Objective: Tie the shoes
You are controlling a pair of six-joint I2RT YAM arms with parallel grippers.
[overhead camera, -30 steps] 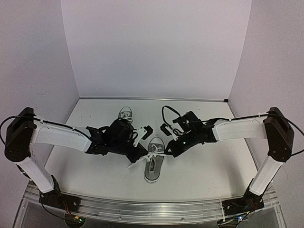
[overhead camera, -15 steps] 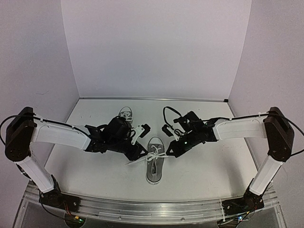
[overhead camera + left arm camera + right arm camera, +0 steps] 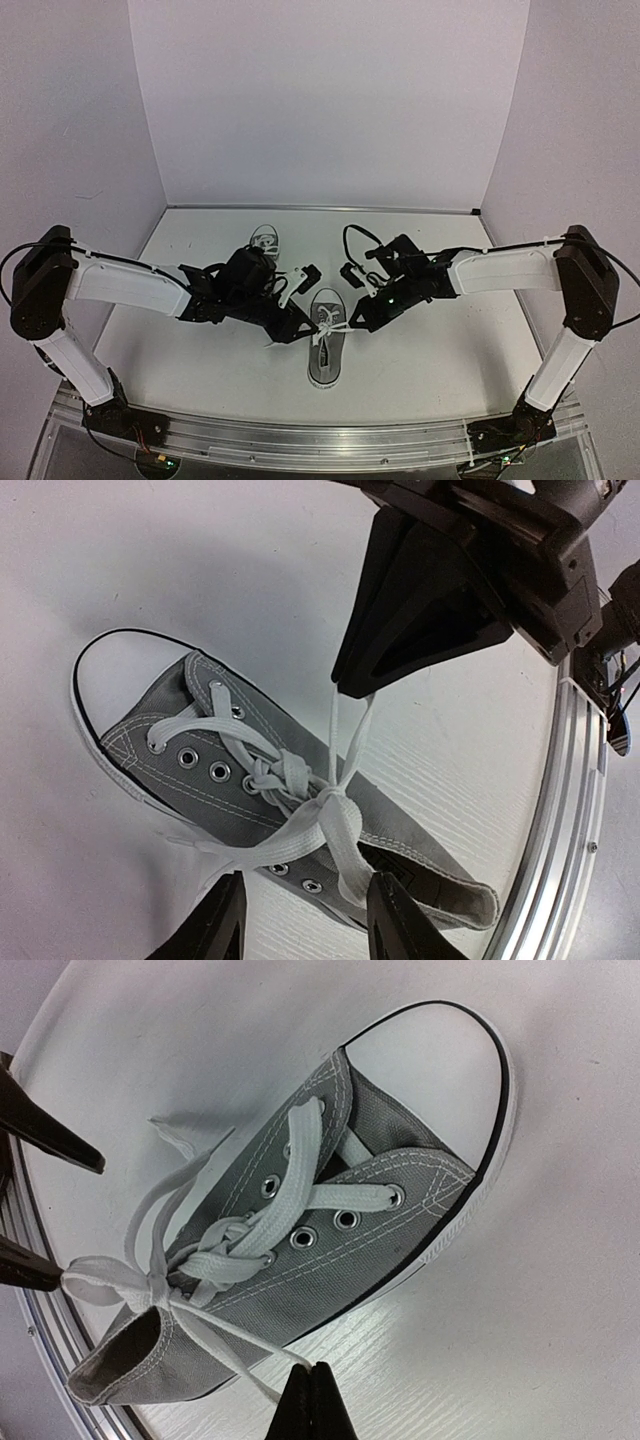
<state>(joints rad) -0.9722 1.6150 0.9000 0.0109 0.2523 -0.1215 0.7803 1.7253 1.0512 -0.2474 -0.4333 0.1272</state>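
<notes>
One grey shoe point(image 3: 326, 352) lies mid-table, toe away from the arm bases; it also shows in the left wrist view point(image 3: 200, 742) and the right wrist view point(image 3: 330, 1245). Its white laces meet in a knot point(image 3: 335, 800) with loops out to both sides. My right gripper point(image 3: 313, 1370) is shut on the thin loop at the shoe's right point(image 3: 353, 322). My left gripper point(image 3: 308, 882) stands open, straddling the wide loop beside the knot point(image 3: 305, 325). The second shoe point(image 3: 264, 239) lies farther back, partly hidden by my left arm.
An aluminium rail point(image 3: 320, 440) runs along the near table edge, close behind the shoe's heel point(image 3: 572, 810). White walls close off the back and both sides. A loose lace end point(image 3: 272, 344) trails left of the shoe.
My left gripper has slid right, closer to the shoe's knot. The shoe has shifted slightly. My right gripper has kept its hold and place.
</notes>
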